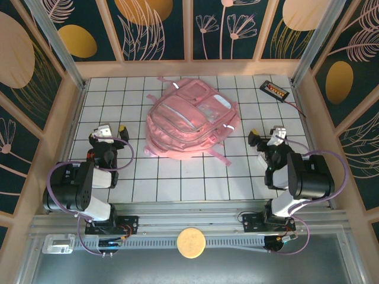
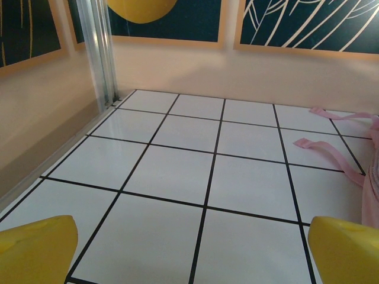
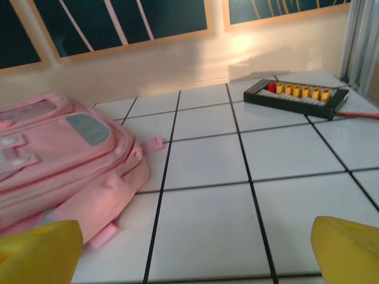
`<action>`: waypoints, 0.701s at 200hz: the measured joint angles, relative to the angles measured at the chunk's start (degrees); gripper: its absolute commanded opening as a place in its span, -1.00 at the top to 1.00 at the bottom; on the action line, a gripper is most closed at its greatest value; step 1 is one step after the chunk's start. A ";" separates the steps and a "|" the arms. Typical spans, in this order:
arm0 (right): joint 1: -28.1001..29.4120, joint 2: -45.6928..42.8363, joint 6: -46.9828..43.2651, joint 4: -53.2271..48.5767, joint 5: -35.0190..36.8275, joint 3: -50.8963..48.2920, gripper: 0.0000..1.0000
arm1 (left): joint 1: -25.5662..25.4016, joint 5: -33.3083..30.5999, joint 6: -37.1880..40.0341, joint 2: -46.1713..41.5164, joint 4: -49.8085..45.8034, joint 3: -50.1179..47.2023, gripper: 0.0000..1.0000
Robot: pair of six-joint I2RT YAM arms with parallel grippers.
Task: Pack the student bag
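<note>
Risk: left tool (image 2: 192, 248) and right tool (image 3: 195, 251) both wide, empty; we fear loose straps (image 2: 331, 155) snagging them near student bag (image 1: 192, 121).

Student bag (image 1: 190, 121) flat mid-table; left gripper (image 1: 112, 129), right gripper (image 1: 265, 135) flank it, fingers spread.
</note>
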 measured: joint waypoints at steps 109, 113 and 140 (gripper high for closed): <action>1.25 0.00 -0.02 -2.80 3.39 1.86 -0.98 | 0.00 0.00 0.00 0.00 0.00 0.00 -0.98; 1.25 0.00 -0.02 -2.80 3.41 1.86 -0.98 | 0.00 0.00 0.00 0.00 0.00 0.00 -0.97; 1.27 0.00 -0.02 -2.82 3.76 1.86 -0.99 | 0.00 0.00 0.00 0.00 0.00 0.00 -0.98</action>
